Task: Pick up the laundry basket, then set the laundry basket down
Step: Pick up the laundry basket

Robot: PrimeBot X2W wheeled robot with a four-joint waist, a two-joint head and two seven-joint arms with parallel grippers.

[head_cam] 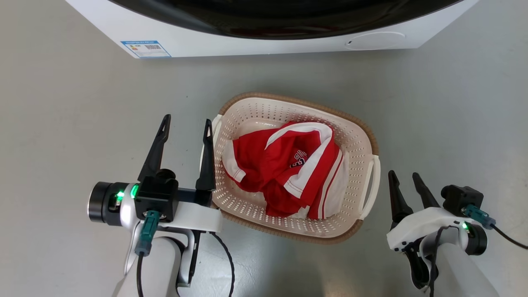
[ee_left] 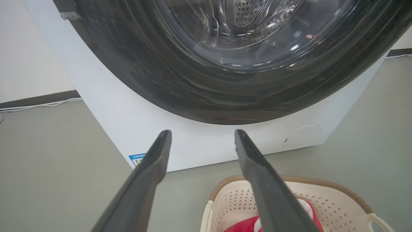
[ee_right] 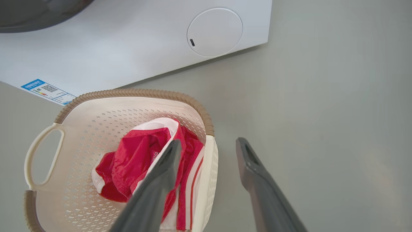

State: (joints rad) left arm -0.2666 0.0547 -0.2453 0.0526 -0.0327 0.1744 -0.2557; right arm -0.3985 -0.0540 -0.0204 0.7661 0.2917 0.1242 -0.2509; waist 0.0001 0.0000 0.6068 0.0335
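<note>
Nearest me, my left gripper [head_cam: 187, 120] has its jaws spread wide and empty, the inner finger just beside the left handle of the laundry basket [head_cam: 251, 117]; I cannot tell whether they touch. My right gripper [head_cam: 403, 174] sits just off the basket's right handle, jaws parted around nothing. Between the two, the basket rests on the grey floor [head_cam: 62, 123], holding a crumpled red and white garment [head_cam: 284, 165]. Beyond it stands the white washing machine [head_cam: 247, 43], dark door above, blue label [head_cam: 145, 48] at its lower left corner.
</note>
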